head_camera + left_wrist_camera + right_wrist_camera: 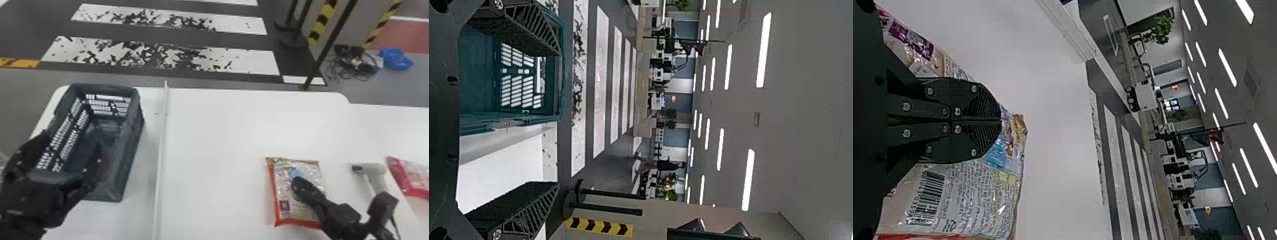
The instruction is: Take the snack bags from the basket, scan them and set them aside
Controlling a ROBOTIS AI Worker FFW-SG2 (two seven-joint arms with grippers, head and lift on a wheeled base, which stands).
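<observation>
Right pincer (1001, 120), fingers together, lies over the snack bag (281, 191) just left of the scanner (373, 169); pressing down could skid it or crease its barcode (928, 197), spoiling a scan. Right of the scanner, a swing might nudge the pink bag (411, 178). Well left, the left pincer (71, 142), spread at the basket (132, 140), could snag its wall.

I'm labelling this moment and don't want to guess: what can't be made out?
Pink bag's far right: cut off by the head view's right edge.
Scanner's lower handle: head view, behind the right arm.
Whether the right gripper pinches the red-edged bag: right wrist view, its own fingers cover that spot.
Basket's near inside: head view, behind the left gripper.
</observation>
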